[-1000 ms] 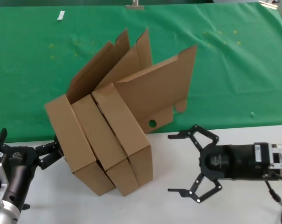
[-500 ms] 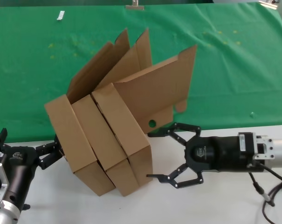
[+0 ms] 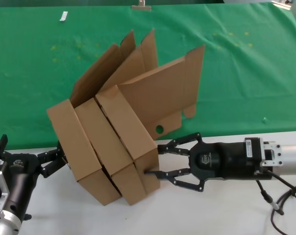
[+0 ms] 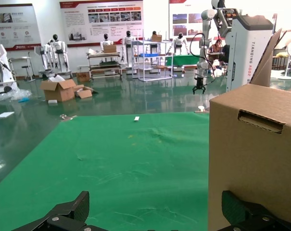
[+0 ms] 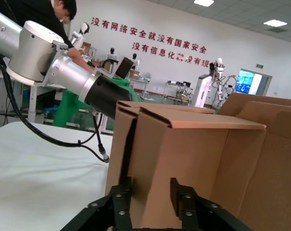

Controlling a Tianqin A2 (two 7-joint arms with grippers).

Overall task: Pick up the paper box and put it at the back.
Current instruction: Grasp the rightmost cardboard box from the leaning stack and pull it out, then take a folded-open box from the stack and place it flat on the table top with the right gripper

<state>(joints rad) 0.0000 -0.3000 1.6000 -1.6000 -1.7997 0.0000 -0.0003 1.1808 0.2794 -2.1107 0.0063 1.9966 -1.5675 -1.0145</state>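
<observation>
Three brown paper boxes lean together where the green cloth meets the white table, lids raised. My right gripper [image 3: 153, 160] lies low on the table, open. Its fingers have narrowed around the lower front corner of the rightmost paper box [image 3: 128, 122], one finger at the box's side and one over its end face. The right wrist view shows that box [image 5: 193, 159] filling the space between the fingers [image 5: 122, 192]. My left gripper [image 3: 28, 149] rests open beside the leftmost box [image 3: 72, 142]; one fingertip [image 4: 239, 209] sits in front of that box [image 4: 253, 159]. The back, the green cloth [image 3: 245, 73], stretches behind the boxes.
The middle box [image 3: 101, 142] is wedged between the other two. White tabletop [image 3: 226, 210] lies in front, with the right arm's cable [image 3: 280, 205] looping over it. A small white piece [image 3: 63, 16] and a clip [image 3: 141, 6] lie at the cloth's far edge.
My right gripper slid left across the table to the rightmost box and its fingers narrowed around the box's corner. The box's lid shifted slightly. The left arm stayed still.
</observation>
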